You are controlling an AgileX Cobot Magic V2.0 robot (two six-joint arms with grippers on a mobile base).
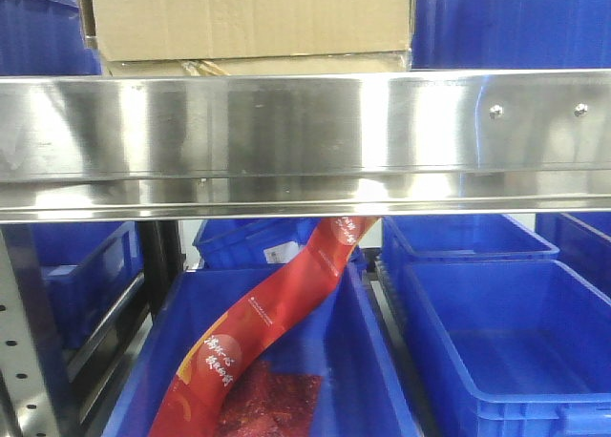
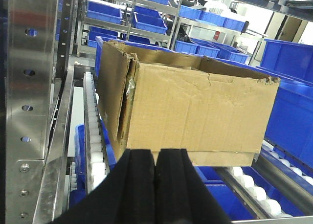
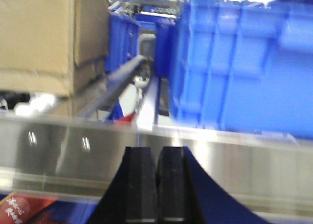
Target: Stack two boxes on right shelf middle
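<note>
Big box (image 1: 248, 17) sits on the flatter box (image 1: 253, 66) on the shelf (image 1: 305, 141); stacked, I'd guess. Both tools, left (image 2: 155, 168) and right (image 3: 157, 172), pinched closed, empty.

Shelf rim (image 1: 305, 141) blocks front; blue bin (image 3: 244, 62) crowds box (image 3: 44, 38).

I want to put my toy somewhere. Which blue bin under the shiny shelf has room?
The blue bin at lower right looks bare inside, bordered by its own walls under the steel shelf rim. The middle bin is crowded: a red printed strip and red packets fill it. Above the rim, the cardboard box takes the room.
</note>
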